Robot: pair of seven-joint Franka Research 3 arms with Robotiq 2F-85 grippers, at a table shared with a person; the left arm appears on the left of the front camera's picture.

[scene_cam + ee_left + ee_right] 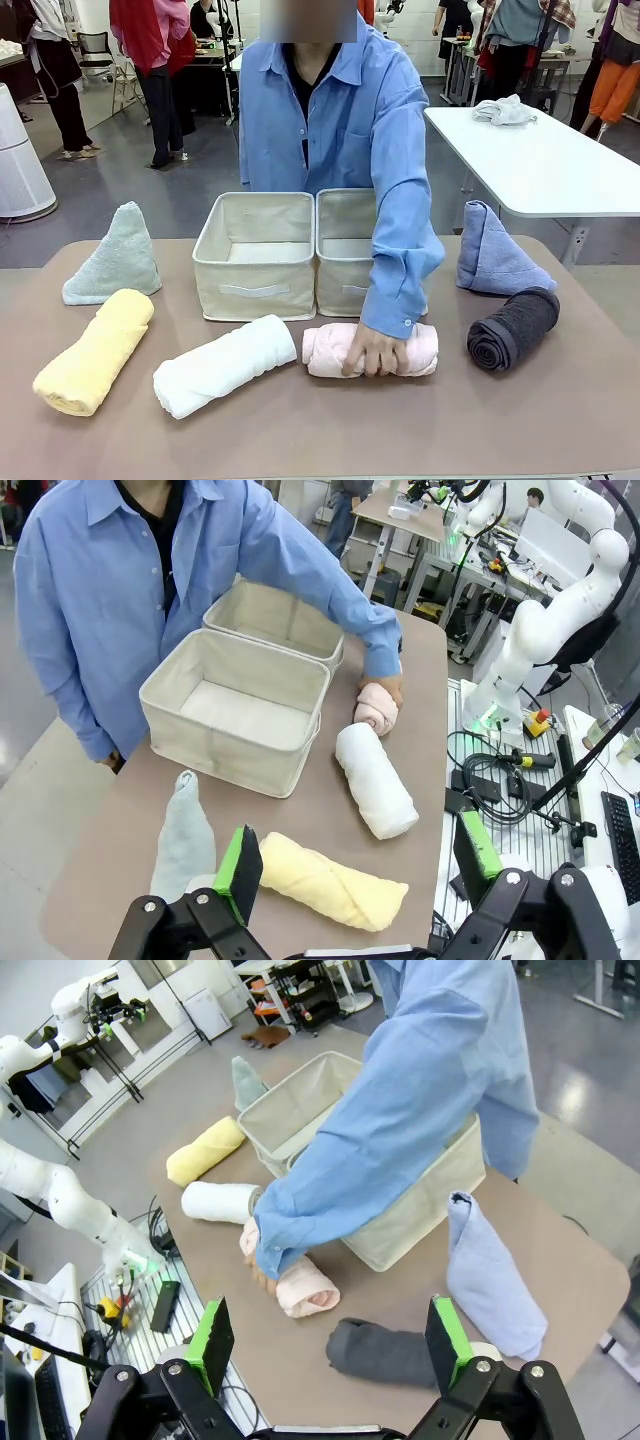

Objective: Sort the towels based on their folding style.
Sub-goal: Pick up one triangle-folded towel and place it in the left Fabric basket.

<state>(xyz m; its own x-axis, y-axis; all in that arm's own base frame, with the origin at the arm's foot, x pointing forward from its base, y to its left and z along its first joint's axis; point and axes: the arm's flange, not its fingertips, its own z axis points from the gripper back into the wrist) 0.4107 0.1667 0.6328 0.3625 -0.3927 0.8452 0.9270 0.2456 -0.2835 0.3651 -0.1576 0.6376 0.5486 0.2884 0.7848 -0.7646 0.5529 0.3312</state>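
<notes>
Pink roll (420,348): short fat terry cylinder lying on its side on the table (320,435), just on the robot's side of the right basket (340,285). Spiral end shows in the right wrist view. Person's hand (375,355) presses on top of it, fingers curled over the front, blue shirt sleeve (405,240) reaching across the basket rim.

White roll (225,365): longer and slanted, robot's side of the left basket (255,290), its right end almost meeting the pink roll.

Yellow roll (95,352): also slanted, further left, past the left basket's outer corner and nearer the robot.

Grey-green triangle fold (115,258): stands point up, left of the left basket w/ a small gap.

Light blue triangle fold (495,258): point up, leaning a bit, right of the right basket.

Dark grey roll (513,328): close to the blue fold on the robot's side, coiled end facing the camera.

Baskets: beige fabric, side by side and touching, open tops, a flat strap handle on the front wall.

Left gripper (358,855): up off the table on the baskets' left side, green pads spread wide, yellow roll below.

Right gripper (330,1340): up off the table on the baskets' right side, pads spread just as wide, dark grey roll below.
</notes>
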